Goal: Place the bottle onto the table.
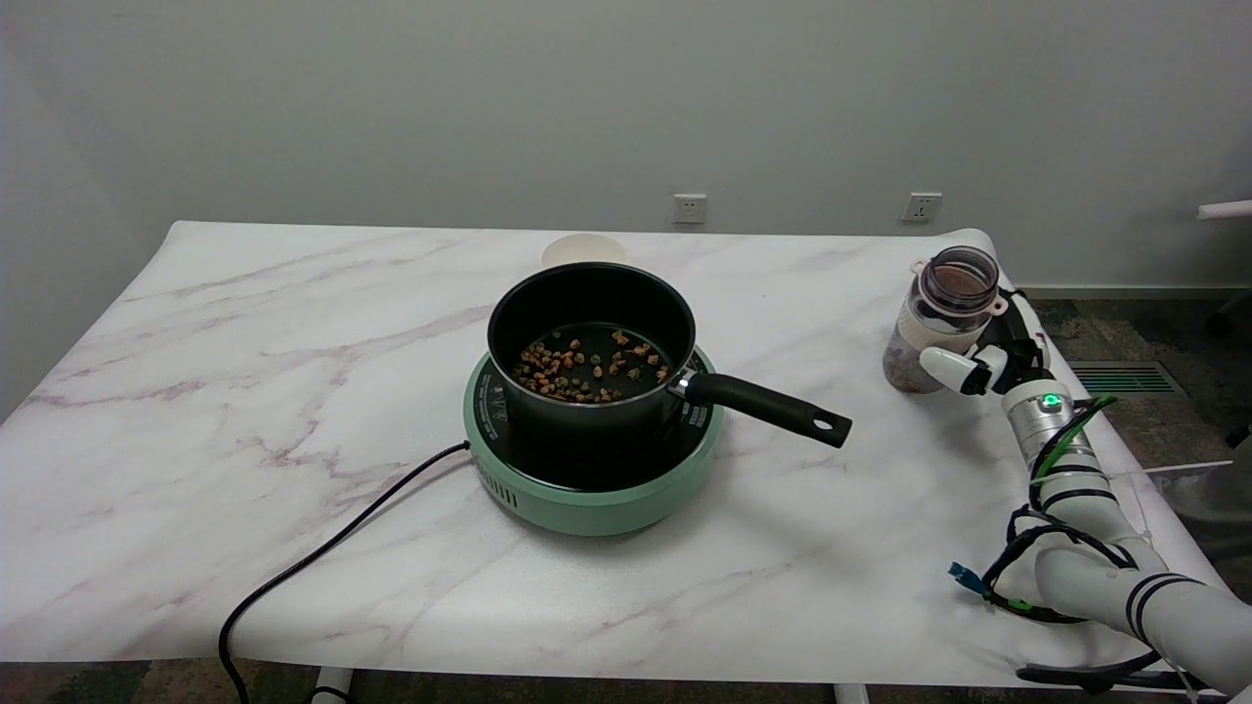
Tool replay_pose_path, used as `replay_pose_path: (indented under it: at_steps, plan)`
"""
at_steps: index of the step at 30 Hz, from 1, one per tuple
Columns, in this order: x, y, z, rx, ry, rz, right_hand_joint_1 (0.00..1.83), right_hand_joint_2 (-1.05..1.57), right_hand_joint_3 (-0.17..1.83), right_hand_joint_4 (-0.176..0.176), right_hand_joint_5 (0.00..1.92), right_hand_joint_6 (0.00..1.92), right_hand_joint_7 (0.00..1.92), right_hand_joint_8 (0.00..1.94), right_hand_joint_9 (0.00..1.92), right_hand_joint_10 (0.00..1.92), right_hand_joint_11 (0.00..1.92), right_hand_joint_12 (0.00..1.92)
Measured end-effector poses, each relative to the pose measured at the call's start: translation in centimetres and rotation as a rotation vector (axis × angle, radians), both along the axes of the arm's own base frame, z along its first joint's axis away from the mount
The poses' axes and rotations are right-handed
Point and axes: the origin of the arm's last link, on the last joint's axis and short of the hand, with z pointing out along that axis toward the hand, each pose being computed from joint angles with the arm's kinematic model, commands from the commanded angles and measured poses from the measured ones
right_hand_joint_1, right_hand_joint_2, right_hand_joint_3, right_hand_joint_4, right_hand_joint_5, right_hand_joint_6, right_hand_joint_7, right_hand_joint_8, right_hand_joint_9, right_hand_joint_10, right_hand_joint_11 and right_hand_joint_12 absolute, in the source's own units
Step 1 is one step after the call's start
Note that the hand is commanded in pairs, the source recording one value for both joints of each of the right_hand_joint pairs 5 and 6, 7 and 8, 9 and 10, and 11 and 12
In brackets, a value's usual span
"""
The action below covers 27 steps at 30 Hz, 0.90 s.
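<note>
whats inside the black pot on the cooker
Small brown and greenish food pieces lie scattered over the pot bottom. The near inner wall hides the closest strip of the bottom.

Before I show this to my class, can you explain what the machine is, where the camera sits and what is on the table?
One camera looks down from above the table's near side. The white arm at lower right is a robot arm ending in a many-fingered right hand. It grips an open bottle, upright near the marble table's right edge; whether its base touches the table is unclear. In the middle, a green hotplate with a black cable carries a black saucepan holding small brown pieces. A pale round item lies behind it.
</note>
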Motion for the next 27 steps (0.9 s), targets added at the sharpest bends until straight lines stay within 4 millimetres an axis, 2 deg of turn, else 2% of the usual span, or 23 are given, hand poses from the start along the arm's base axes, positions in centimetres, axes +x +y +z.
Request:
replay_pose_path:
  at_steps: [27]
  plan:
    - [-0.4,0.7,1.9,-0.048,-0.007,-0.037,1.28,-0.79,1.54,0.000,0.39,0.39,0.89,0.89,0.78,0.78,0.43,0.43]
